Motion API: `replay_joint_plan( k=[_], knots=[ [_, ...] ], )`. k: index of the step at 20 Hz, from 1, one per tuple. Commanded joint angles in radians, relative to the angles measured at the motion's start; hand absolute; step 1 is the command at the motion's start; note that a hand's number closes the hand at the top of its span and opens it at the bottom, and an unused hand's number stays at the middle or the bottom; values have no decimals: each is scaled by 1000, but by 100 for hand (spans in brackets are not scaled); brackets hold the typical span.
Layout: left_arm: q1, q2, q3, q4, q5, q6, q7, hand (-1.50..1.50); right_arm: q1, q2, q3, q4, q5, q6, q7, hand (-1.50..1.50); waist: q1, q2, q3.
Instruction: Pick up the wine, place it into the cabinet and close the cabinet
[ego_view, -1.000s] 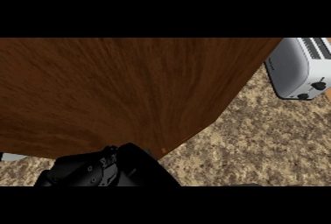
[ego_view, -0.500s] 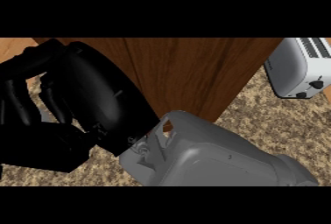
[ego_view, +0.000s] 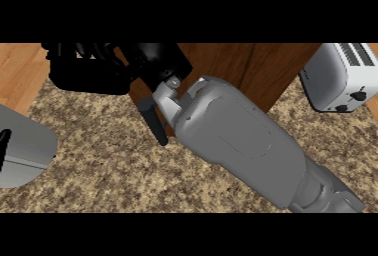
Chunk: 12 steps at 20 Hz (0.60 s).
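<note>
No wine bottle shows in the head view. My right hand (ego_view: 100, 70) is at the top left, black, with its fingers running up out of the picture, and it holds nothing that I can see. Its grey forearm (ego_view: 244, 145) crosses the view from the lower right. The hand lies by the left edge of the brown wooden cabinet door (ego_view: 247, 70), which stands at the top centre. A thin dark handle (ego_view: 155, 122) hangs down below the door's edge. My left hand is mostly hidden; only its black fingers show at the left edge, in front of a grey object.
A white toaster (ego_view: 343, 75) stands at the right edge. The speckled granite counter (ego_view: 111, 175) fills the lower half. A strip of light wood (ego_view: 18, 65) shows at the top left corner.
My right hand and forearm have moved up and away toward the top of the view. The brown door now covers less of the picture and more counter shows.
</note>
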Motion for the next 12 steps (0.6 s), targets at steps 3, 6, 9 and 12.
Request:
replay_joint_plan(
  k=[3, 6, 9, 12],
  knots=[
    [10, -16, 3, -6, -35, -12, 7, -150, 12, -17, -78, 219, 15, 73, -180, 150, 10, 13, 1],
    [-37, -29, 5, 49, -26, -17, 21, -150, -1, -39, -82, 227, 15, 104, -164, 150, -4, 13, 1],
    [-35, -36, -10, 20, -41, 5, 27, -150, -2, -79, -105, 262, 32, 107, -198, 150, 1, 16, 1],
    [-51, -47, -27, 27, -47, 6, 31, -150, 33, -101, -79, 285, 59, 134, -245, 150, -1, 19, 1]
  ],
)
